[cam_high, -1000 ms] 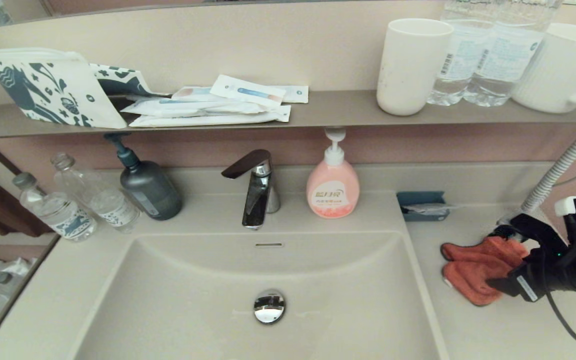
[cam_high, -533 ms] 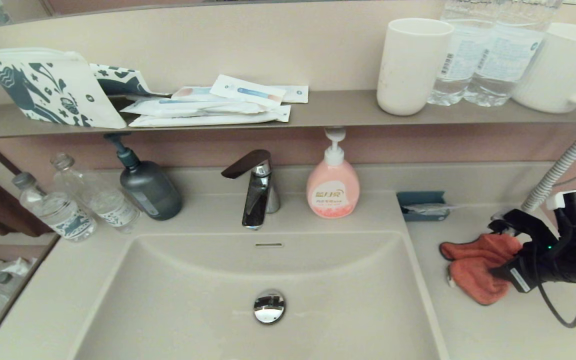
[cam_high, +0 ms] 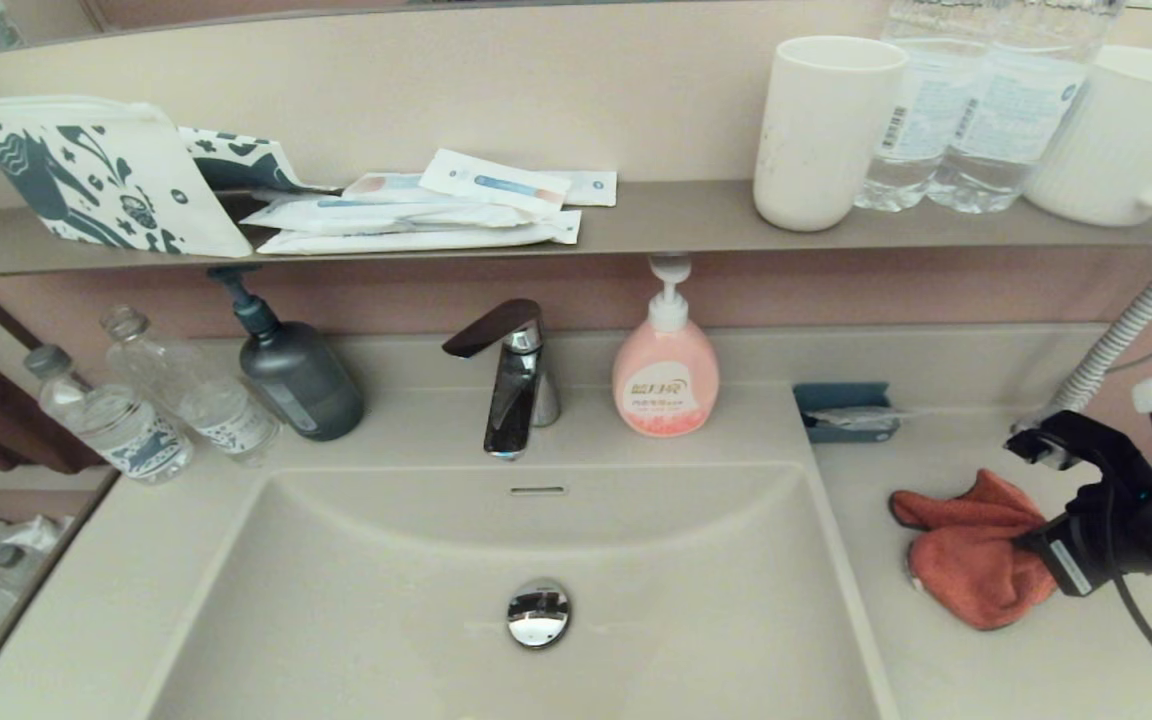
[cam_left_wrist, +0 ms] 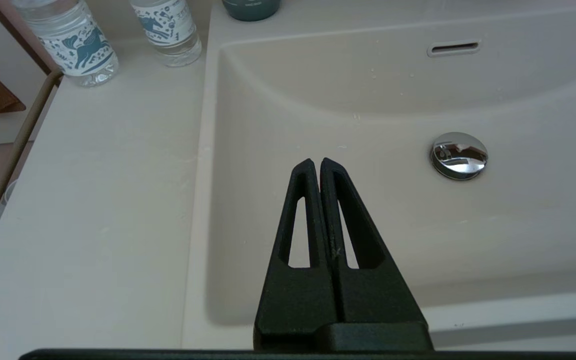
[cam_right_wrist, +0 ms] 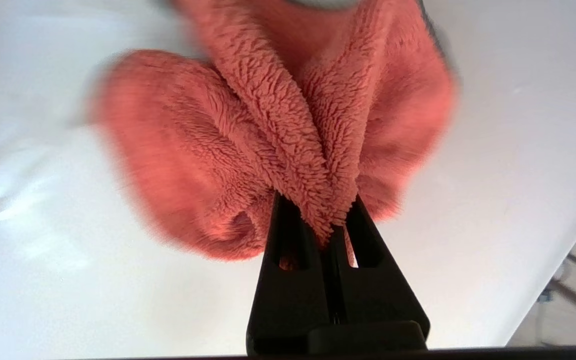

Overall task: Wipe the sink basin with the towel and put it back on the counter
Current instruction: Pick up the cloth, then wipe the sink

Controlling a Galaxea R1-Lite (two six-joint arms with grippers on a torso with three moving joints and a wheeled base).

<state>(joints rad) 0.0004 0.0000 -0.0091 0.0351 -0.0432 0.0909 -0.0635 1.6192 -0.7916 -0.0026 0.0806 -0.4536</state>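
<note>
Right gripper (cam_right_wrist: pixel 325 220) was clamped on a bunched fold of the towel (cam_high: pixel 976 550) on the counter (cam_high: pixel 936 660) right of the sink basin (cam_high: pixel 386 600); soft, light, floppy plush, so pinching a gathered ridge suited it; left gripper (cam_left_wrist: pixel 316 165) hung closed and empty over the basin.

Counter (cam_high: pixel 946 670): towel (cam_high: pixel 976 560) bunched to the right of the basin (cam_high: pixel 416 600); behind it a blue tray (cam_high: pixel 846 410). Pink soap (cam_high: pixel 666 375), tap (cam_high: pixel 511 385) and dark pump bottle (cam_high: pixel 296 370) stand behind the basin; two water bottles (cam_high: pixel 151 410) on the left. Shelf (cam_high: pixel 676 225): patterned pouch (cam_high: pixel 106 175), sachets (cam_high: pixel 436 210), cup (cam_high: pixel 821 130), bottles (cam_high: pixel 956 110), mug (cam_high: pixel 1126 135).
</note>
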